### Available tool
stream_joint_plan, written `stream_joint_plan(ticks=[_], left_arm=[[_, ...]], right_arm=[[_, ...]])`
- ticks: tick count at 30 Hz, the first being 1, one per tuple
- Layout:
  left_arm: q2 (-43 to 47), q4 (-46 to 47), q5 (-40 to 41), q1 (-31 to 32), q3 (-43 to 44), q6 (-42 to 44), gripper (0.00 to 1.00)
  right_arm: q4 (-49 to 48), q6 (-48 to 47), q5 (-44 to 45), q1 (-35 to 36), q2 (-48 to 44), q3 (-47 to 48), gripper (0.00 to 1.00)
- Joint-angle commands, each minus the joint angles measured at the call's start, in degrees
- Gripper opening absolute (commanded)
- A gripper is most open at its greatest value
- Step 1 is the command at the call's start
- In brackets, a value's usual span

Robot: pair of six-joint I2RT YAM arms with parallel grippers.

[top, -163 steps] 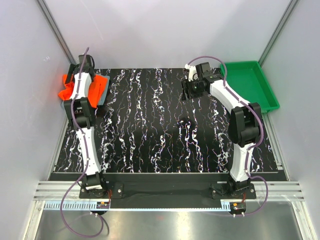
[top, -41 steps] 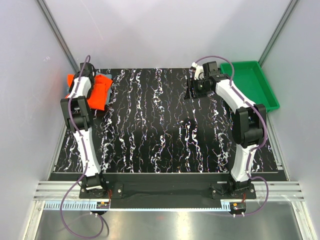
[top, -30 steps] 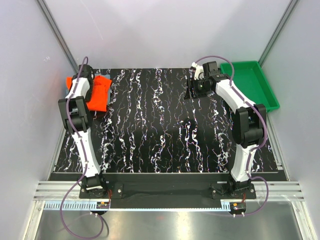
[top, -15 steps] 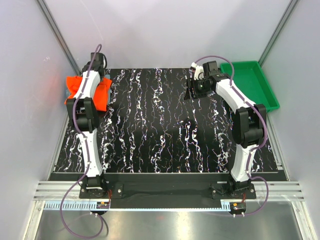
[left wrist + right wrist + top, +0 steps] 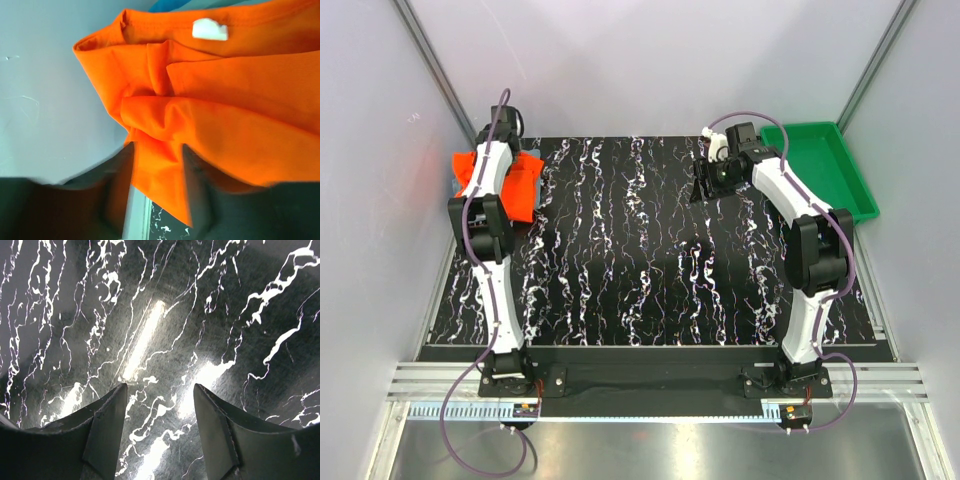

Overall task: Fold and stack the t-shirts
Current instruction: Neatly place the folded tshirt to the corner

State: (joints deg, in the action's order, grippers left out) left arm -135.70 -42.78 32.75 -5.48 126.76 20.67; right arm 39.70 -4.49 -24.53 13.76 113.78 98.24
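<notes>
Now, against a second ago, we see the right pincer unmoved, spread above the counter, while the left arm's wrist has swung to the right. At the far-left corner the one orange t-shirt lies crumpled, its longer run roughly left to right, under the open left pincer; one blue t-shirt shows as a sliver beyond. We count two arms and one green tray, far right.

Blk marbled table w/ orange shirt far-left corner.
</notes>
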Motion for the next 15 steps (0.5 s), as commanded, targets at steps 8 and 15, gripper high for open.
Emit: stream_joint_plan(ticks=[8,15], left_arm=[[1.23,1.38,0.29,-2.79,1.74,-0.01,0.59],[-5.00,3.85,0.03,-4.02,5.95,1.04,0.53]], right_arm=[[-0.07,-1.83,1.24,0.13,-5.14,-0.59,0.63],[1.87,-3.24,2.47,0.22,-6.20,-0.77,0.64]])
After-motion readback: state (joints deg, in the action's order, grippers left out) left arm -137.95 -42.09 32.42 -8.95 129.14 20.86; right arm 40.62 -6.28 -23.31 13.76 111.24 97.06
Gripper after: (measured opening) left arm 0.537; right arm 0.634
